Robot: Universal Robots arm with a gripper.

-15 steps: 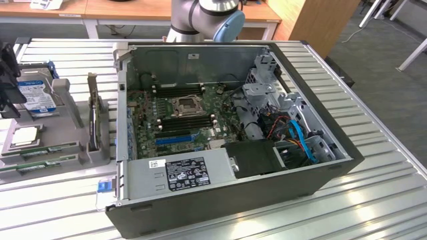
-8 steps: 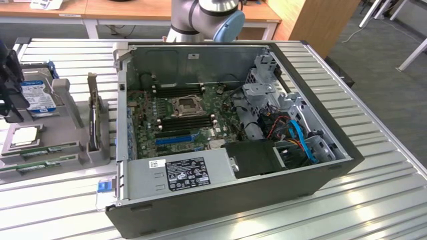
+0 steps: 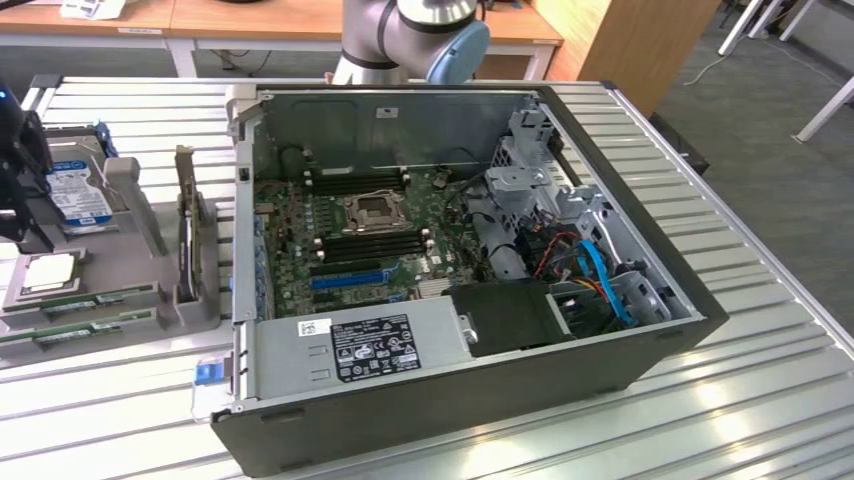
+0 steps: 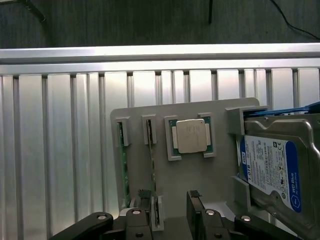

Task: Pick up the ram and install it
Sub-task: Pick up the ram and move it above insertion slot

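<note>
Over the grey plastic parts holder (image 4: 200, 176), at nine o'clock of the open black computer case (image 3: 441, 420), the black pincer (image 4: 169, 202) hangs with jaws apart, empty. The long green ram stick (image 4: 151, 155) sits slotted there, unlifted; picking and installing both remain.

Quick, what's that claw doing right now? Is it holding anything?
Gripper: open, holding nothing, hanging over a ram stick in the grey tray.

Blue-labelled hard drive (image 4: 272, 175) partly off-frame; ram (image 4: 151, 160) end behind end effector (image 4: 169, 195)
</note>
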